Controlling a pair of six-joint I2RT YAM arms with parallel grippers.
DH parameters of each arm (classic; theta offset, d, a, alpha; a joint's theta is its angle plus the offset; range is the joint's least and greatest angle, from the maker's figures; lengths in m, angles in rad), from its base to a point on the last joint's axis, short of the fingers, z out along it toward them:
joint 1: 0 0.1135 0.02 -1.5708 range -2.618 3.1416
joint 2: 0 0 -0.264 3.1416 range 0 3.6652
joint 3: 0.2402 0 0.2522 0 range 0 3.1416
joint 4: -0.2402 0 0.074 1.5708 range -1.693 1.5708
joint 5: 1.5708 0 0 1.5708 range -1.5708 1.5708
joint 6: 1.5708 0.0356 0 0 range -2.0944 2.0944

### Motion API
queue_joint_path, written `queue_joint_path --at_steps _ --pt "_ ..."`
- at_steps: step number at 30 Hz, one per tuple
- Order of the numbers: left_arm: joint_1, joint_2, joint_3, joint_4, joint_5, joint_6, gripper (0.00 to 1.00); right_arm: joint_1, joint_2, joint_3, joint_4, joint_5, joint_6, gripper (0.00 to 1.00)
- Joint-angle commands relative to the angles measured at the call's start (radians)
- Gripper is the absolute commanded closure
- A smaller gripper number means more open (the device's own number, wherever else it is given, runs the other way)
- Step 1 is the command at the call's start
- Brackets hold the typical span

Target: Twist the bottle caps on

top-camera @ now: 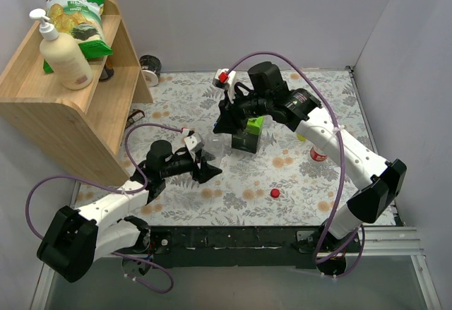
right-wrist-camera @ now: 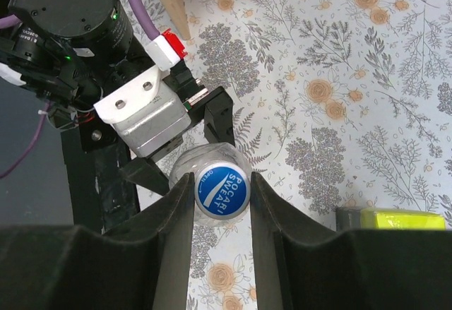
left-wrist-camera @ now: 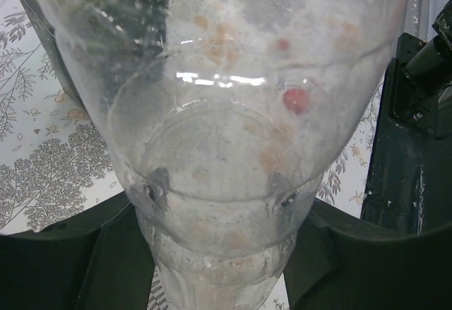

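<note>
Hard to pick out from above: a clear bottle (left-wrist-camera: 219, 147), nearly lost against the flowered cloth (top-camera: 311, 105), standing just left of the green-topped box (top-camera: 247, 135) on its near side. Fills the left wrist view, cut off at the top and bottom, with neck and mouth out of frame. Clamped low on its body by the left gripper (top-camera: 210, 163), one black finger pressed to each side. Seen end-on from the right wrist, with most of it covered by a blue cap (right-wrist-camera: 222, 195) printed POCARI SWEAT that sits on its mouth. Pinched from both sides by the right gripper (right-wrist-camera: 221, 183), jaws narrowed until the fingers touch the cap's rim. No telling how far onto the thread.

Bottles counted: three. One clear and held; one red-labelled bottle (top-camera: 318, 155) to the right of the box, partly hidden behind the right arm (top-camera: 332, 137), its posture unclear; one pump bottle on the shelf.

Caps counted: two. The blue one on the held bottle; a red cap (top-camera: 275, 193) lying loose nearer the arm bases than the box and slightly right of it, also visible as a red blur through the bottle wall in the left wrist view.
</note>
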Motion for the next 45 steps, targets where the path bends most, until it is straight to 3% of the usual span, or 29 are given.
queue_joint_path --at_steps 1,5,15,17,18,20,21,27,31,33,37,45 --pt "0.010 -0.010 0.071 0.128 -0.016 -0.058 1.00 0.021 0.029 -0.034 -0.112 -0.014 0.053 0.67" --pt "0.012 -0.006 0.074 0.088 -0.006 -0.029 1.00 0.021 0.032 -0.010 -0.099 -0.029 0.027 0.57" --pt "0.012 -0.006 0.062 0.048 0.018 -0.043 1.00 0.021 0.058 0.099 -0.085 -0.039 0.005 0.51" --pt "0.013 -0.008 0.062 0.050 0.018 -0.043 1.00 0.021 0.057 0.095 -0.092 -0.046 0.001 0.46" --pt "0.013 -0.008 0.062 0.051 0.020 -0.043 1.00 0.022 0.055 0.092 -0.096 -0.055 -0.005 0.38" --pt "0.015 -0.006 0.065 0.051 0.017 -0.040 1.00 0.022 0.046 0.078 -0.107 -0.069 -0.025 0.15" --pt "0.015 -0.009 0.070 0.051 0.015 -0.040 1.00 0.019 0.040 0.070 -0.118 -0.082 -0.036 0.09" --pt "0.015 -0.008 0.091 -0.004 0.040 -0.009 1.00 -0.008 -0.084 -0.063 -0.175 -0.115 -0.171 0.08" --pt "0.018 -0.010 0.099 -0.041 0.093 0.024 1.00 -0.056 -0.162 -0.143 -0.190 -0.008 -0.185 0.08" --pt "0.024 -0.008 0.104 -0.077 0.148 0.043 1.00 -0.131 -0.155 -0.093 -0.199 -0.084 -0.219 0.08" --pt "0.027 0.004 0.130 -0.162 0.207 0.113 1.00 -0.153 -0.084 0.081 -0.233 -0.252 -0.375 0.07" --pt "0.035 0.044 0.182 -0.280 0.262 0.181 1.00 -0.030 -0.021 0.154 -0.247 -0.225 -0.568 0.07"
